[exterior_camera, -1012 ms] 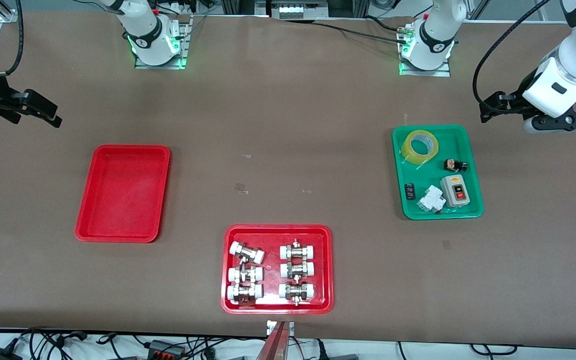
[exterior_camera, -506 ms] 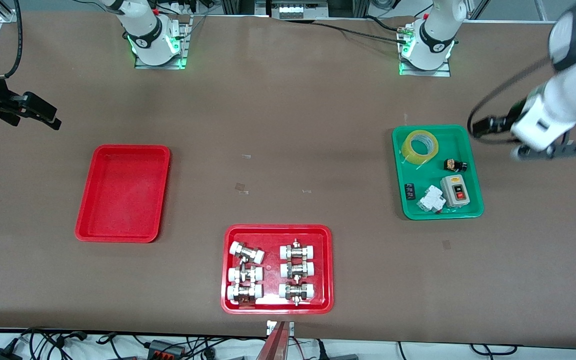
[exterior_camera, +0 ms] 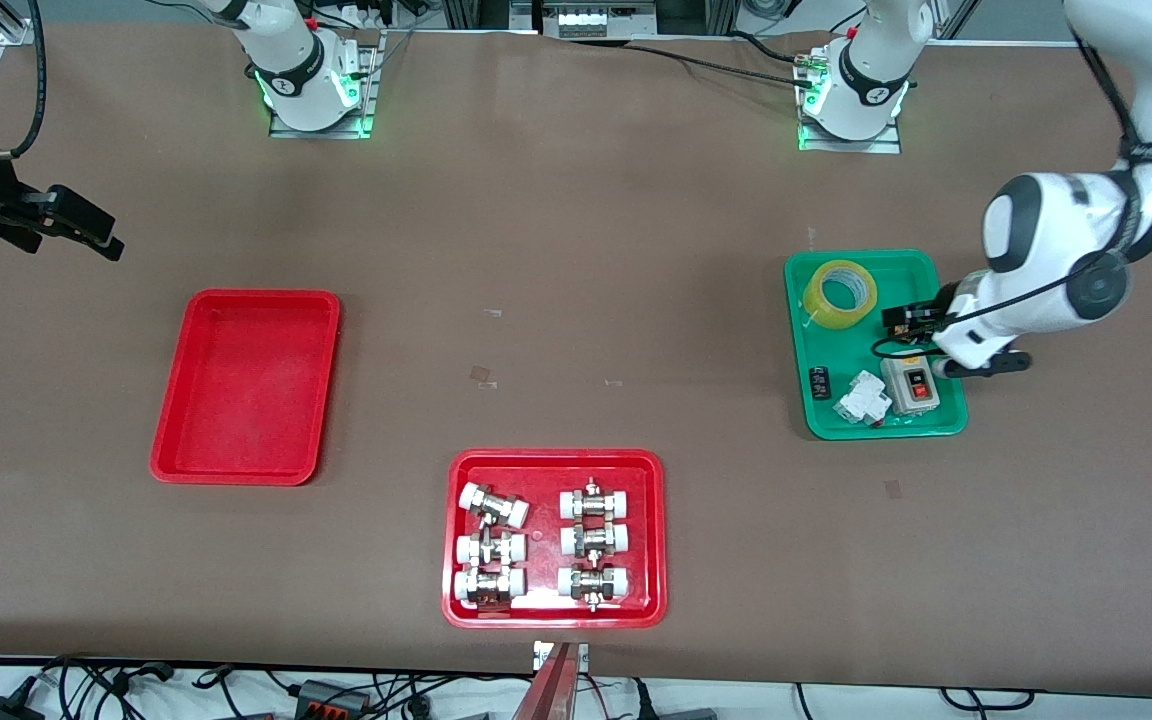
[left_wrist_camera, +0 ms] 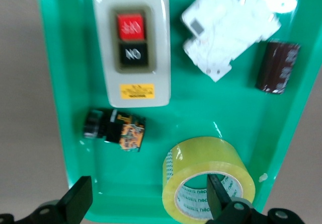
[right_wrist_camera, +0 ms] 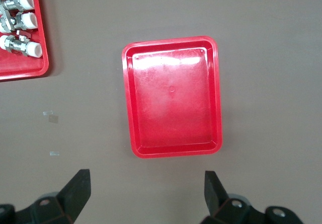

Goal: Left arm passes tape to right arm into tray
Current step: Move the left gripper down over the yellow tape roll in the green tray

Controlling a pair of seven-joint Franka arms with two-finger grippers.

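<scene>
- My left gripper (left_wrist_camera: 146,204) hung over the green tray (exterior_camera: 944,425) at the frame's right, jaws spread wide, empty, lined up to straddle the tape (exterior_camera: 839,292).
- The tape lay in that tray's upper corner, untouched.
- My right gripper (exterior_camera: 71,222) waited open at the upper left, above the red tray (exterior_camera: 246,386), presumably for the handover.
- The switch box (left_wrist_camera: 132,48) read "ON"; the tape's core print was illegible.

A robotics lab: two bolted arm bases (exterior_camera: 314,85) glow green on a brown counter (exterior_camera: 576,300), cables (exterior_camera: 336,690) trailing along its edge.
</scene>
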